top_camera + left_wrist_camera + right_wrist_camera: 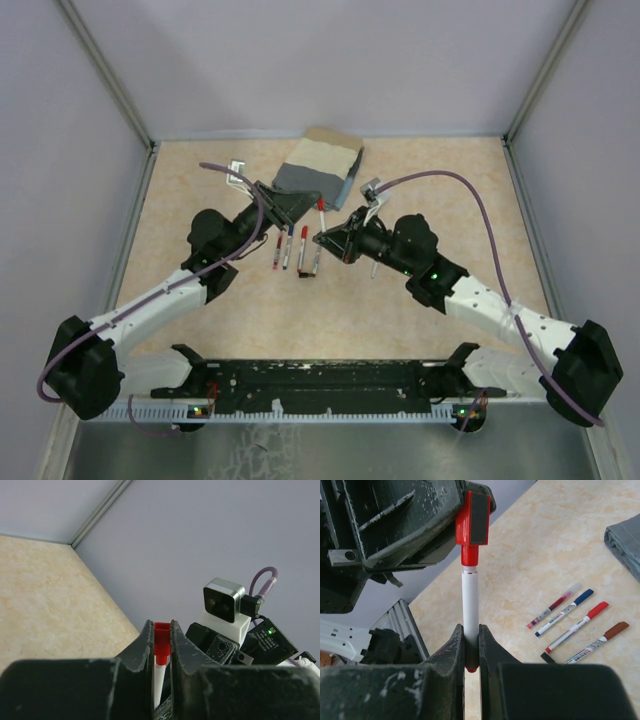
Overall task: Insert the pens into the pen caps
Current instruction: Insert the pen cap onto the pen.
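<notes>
My left gripper (pixel 161 626) is shut on a red pen cap (pixel 162 642). My right gripper (pixel 471 631) is shut on the lower barrel of a white pen (pixel 470 605) with a red end. The pen's upper end sits in the red cap (pixel 472 522), so both grippers hold the same pen above the table. In the top view the left gripper (pixel 305 207) and right gripper (pixel 322 238) meet at this pen (pixel 321 215). Several capped pens (pixel 570 625) lie side by side on the table, with clear, blue, red and brown caps. They also show in the top view (pixel 295 250).
A folded grey-beige cloth (pixel 318 165) lies at the back of the table, just beyond the grippers, and its edge shows in the right wrist view (pixel 625 537). A small black piece (pixel 546 656) lies by the row of pens. Walls enclose the table on three sides.
</notes>
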Action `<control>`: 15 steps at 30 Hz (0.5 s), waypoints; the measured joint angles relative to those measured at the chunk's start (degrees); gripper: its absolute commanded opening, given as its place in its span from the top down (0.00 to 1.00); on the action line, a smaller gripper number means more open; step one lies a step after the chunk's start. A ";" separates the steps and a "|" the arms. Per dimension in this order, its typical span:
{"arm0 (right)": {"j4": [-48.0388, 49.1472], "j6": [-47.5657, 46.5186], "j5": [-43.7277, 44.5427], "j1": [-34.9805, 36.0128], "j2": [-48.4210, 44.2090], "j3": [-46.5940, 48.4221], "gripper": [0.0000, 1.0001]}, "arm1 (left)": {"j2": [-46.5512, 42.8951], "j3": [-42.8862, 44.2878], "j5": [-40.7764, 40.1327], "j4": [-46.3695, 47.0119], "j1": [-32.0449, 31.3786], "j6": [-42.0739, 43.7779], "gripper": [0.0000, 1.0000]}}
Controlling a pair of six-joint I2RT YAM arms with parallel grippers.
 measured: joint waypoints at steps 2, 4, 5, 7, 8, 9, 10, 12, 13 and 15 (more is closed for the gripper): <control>-1.55 -0.04 0.70 0.02 0.00 0.81 1.00 | 0.02 0.02 0.07 -0.26 0.00 0.61 1.00; -3.13 -0.26 1.38 0.09 0.00 1.62 1.00 | 0.02 0.35 0.13 -0.66 0.00 1.27 1.00; -3.82 -0.50 1.79 0.09 0.00 2.03 1.00 | 0.07 0.55 0.17 -0.83 0.00 1.53 0.99; -5.27 -0.94 2.49 0.13 -0.04 2.99 1.00 | 0.15 0.92 0.20 -0.94 0.00 1.92 0.98; -6.12 -1.11 2.82 0.20 -0.07 3.48 1.00 | 0.15 1.03 0.22 -0.94 0.00 2.12 0.97; -6.47 -1.20 3.08 0.24 -0.11 3.67 1.00 | 0.15 1.16 0.31 -0.96 0.00 2.34 0.96; -6.97 -1.40 3.23 0.26 -0.13 3.91 1.00 | 0.20 1.22 0.35 -0.96 0.00 2.49 0.95; -7.98 -1.62 3.72 0.33 -0.20 4.39 1.00 | 0.48 1.60 0.74 -1.05 0.00 2.73 0.90; -8.33 -1.75 3.89 0.35 -0.22 4.59 1.00 | 0.68 1.79 0.98 -1.05 0.00 2.89 0.87; -8.63 -2.12 4.09 0.35 -0.26 4.61 1.00 | 1.03 2.01 1.49 -1.05 0.00 3.23 0.80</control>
